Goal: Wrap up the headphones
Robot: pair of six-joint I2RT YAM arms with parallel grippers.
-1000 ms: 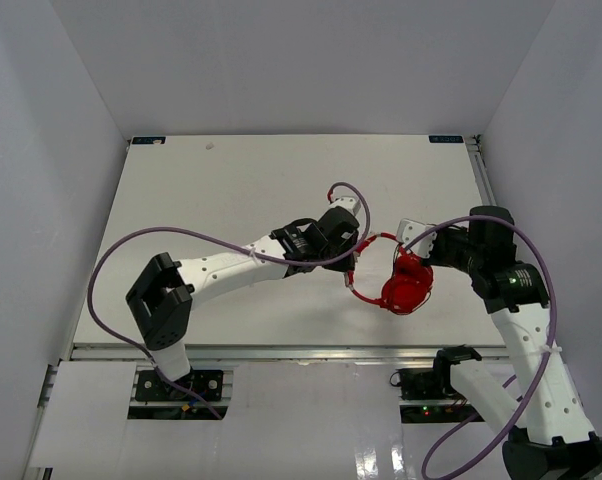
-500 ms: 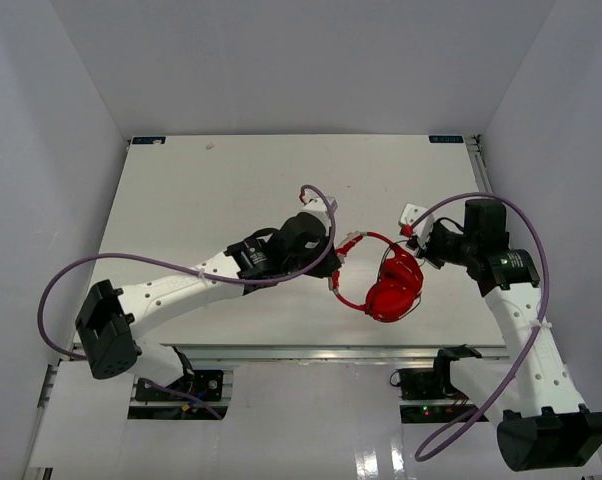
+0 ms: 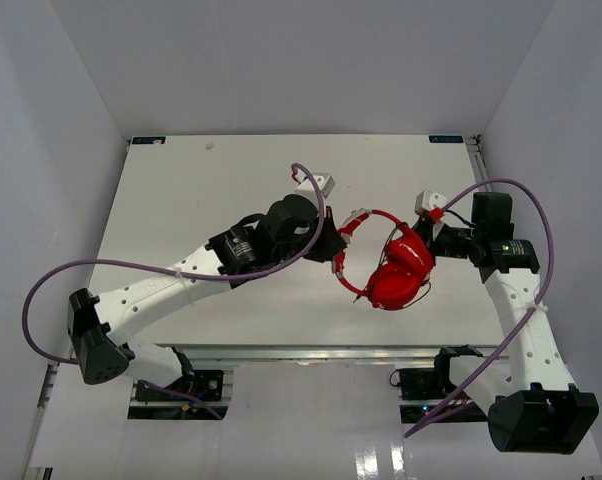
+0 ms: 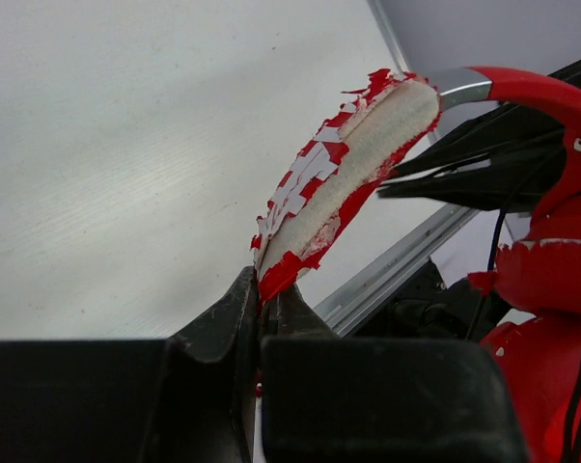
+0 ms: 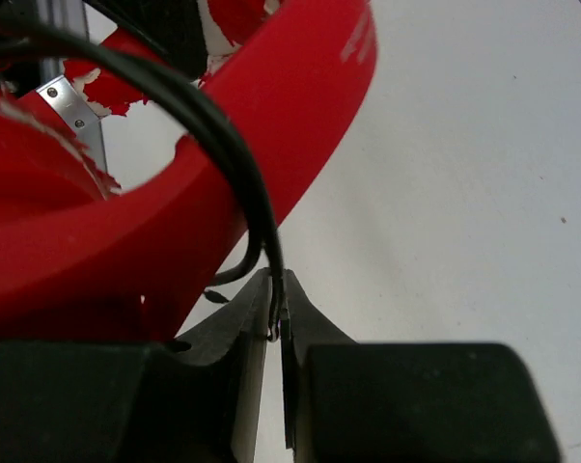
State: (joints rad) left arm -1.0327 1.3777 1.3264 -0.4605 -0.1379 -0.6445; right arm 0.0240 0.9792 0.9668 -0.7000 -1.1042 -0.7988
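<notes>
The red headphones (image 3: 393,275) hang above the white table between my two arms, cups at the lower right, headband arching up to the left. My left gripper (image 3: 333,250) is shut on the headband's padded middle (image 4: 315,207), whose red skin is peeling off white foam. My right gripper (image 3: 428,237) is shut on the thin black cable (image 5: 242,159), which runs over the red headband (image 5: 271,125) and down between the jaws. In the right wrist view the gripper (image 5: 276,313) pinches the cable at its tips. In the left wrist view the gripper (image 4: 263,299) clamps the headband's middle.
The white table (image 3: 211,190) lies below, with a metal rail (image 3: 281,350) along its near edge. Purple robot cables (image 3: 131,265) loop off both arms. Grey walls enclose the back and sides.
The left gripper has lifted and carried the headphones a little toward the back. The left arm has stretched further out; the right gripper has turned, pulling the cable.
</notes>
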